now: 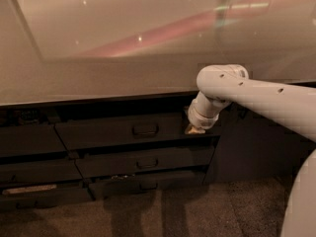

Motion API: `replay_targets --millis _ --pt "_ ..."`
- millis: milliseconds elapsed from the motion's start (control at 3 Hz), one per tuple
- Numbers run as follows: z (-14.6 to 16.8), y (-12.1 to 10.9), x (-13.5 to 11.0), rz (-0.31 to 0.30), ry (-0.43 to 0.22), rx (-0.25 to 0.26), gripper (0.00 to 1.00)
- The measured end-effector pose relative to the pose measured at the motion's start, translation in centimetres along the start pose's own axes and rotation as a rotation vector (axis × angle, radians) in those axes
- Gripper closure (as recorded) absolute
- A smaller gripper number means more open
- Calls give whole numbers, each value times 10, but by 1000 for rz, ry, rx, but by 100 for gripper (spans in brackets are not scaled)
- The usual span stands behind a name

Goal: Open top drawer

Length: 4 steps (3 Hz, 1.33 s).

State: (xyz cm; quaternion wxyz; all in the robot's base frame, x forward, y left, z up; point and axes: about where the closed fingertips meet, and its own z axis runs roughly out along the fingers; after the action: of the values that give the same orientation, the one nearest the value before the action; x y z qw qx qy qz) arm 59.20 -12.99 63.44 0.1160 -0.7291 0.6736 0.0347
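Note:
The top drawer (108, 131) is a wide dark grey front just under the counter edge, with a small dark loop handle (145, 130) at its centre. It looks shut, flush with the fronts around it. My white arm reaches in from the right. My gripper (194, 129) hangs below the white wrist at the drawer's right end, right of the handle and apart from it. Only a small tan tip of it shows against the dark front.
A pale glossy countertop (123, 58) fills the upper half. Two slimmer dark drawer fronts (143, 163) with like handles lie below the top drawer. More dark fronts stand at the left (29, 142). A dark cabinet panel (252, 147) stands at the right. Carpet (197, 211) lies below.

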Motion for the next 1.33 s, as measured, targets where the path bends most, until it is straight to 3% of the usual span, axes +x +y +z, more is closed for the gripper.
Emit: replay_targets --millis 1333 --pt "-9 -2 -1 -11 -8 14 100"
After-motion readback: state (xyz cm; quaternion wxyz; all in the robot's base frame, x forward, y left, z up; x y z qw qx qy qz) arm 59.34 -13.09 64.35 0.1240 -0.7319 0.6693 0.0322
